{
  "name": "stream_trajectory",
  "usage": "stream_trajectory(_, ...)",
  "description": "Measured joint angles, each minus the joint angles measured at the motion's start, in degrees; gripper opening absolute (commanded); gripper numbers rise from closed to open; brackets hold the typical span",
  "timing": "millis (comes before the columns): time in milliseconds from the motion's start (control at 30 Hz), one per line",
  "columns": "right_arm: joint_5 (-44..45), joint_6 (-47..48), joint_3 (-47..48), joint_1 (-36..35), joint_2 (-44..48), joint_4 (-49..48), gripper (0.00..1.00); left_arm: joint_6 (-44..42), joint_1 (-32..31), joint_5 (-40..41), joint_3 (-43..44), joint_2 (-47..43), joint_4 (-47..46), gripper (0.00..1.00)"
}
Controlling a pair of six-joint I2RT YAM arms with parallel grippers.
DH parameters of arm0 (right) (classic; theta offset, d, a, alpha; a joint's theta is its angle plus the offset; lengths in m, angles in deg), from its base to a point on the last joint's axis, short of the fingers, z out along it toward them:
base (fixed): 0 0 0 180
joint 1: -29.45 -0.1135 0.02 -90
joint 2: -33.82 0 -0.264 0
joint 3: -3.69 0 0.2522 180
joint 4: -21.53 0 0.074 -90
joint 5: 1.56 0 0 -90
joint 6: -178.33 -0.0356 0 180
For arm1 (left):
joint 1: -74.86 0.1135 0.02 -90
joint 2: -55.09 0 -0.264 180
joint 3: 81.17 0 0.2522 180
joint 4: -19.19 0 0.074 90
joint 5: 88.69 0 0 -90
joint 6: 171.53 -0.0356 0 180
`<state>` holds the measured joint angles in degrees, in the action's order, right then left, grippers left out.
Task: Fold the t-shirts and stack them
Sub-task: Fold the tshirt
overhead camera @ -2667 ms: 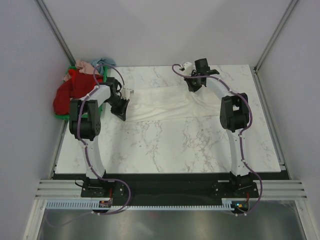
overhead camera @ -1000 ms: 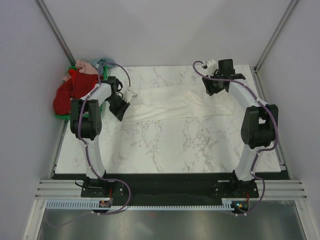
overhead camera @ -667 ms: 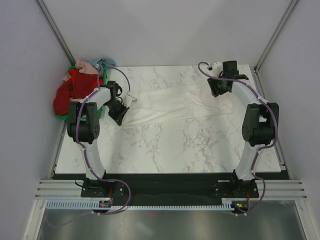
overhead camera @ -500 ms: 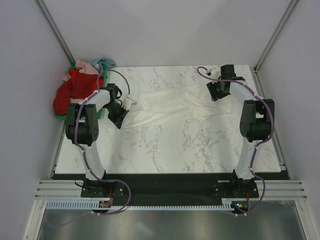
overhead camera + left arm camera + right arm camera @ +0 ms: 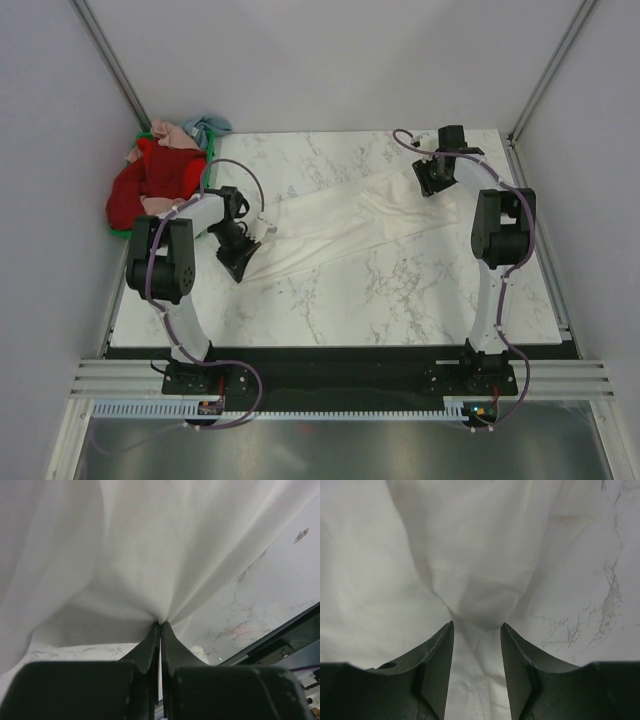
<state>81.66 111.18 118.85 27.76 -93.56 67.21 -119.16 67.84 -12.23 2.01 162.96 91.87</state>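
Flattening step: cream t-shirt (image 5: 335,220) is pinched by left pincer (image 5: 160,626); right pincer (image 5: 476,627) is spread over it. Next, prob.: edge gripped, pulled taut.

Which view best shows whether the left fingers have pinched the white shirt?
Left wrist: the left gripper is shut, with the white shirt puckering into the pinch. Top external shows only that gripper at the shirt's left end, too small to judge. Right wrist shows the right gripper open over the other end.
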Motion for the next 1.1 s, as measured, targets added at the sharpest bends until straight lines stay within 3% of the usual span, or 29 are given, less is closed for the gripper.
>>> stream_trajectory(167, -0.4, 0.9, 7.2, 0.0, -5.7, 2.5, 0.42, 1.0, -1.3, -0.1, -1.4, -0.9, 1.2, 0.02)
stream_trajectory(367, 0.9, 3.0, 15.3, -1.0, -10.5, 4.8, 0.41, 2.3, -5.0, -0.8, -4.2, -5.3, 2.3, 0.02)
stream_trajectory(567, 3.2, 6.1, 26.6, -3.9, -17.2, 5.3, 0.44, 4.3, -8.5, -3.2, -7.5, -10.7, 3.0, 0.1)
stream_trajectory(733, 5.7, 7.1, 32.1, -7.3, -20.8, 2.6, 0.5, 5.7, -9.6, -3.2, -5.2, -14.8, 5.0, 0.21)
stream_trajectory(933, 9.3, 6.6, 30.4, -10.1, -18.6, -1.5, 0.56, 6.1, -10.2, -3.3, 1.3, -16.6, 6.3, 0.29)
stream_trajectory(1100, 11.2, 5.7, 22.5, -9.6, -8.9, -2.5, 0.56, 6.3, -11.4, -5.1, 1.4, -16.6, 7.1, 0.26)
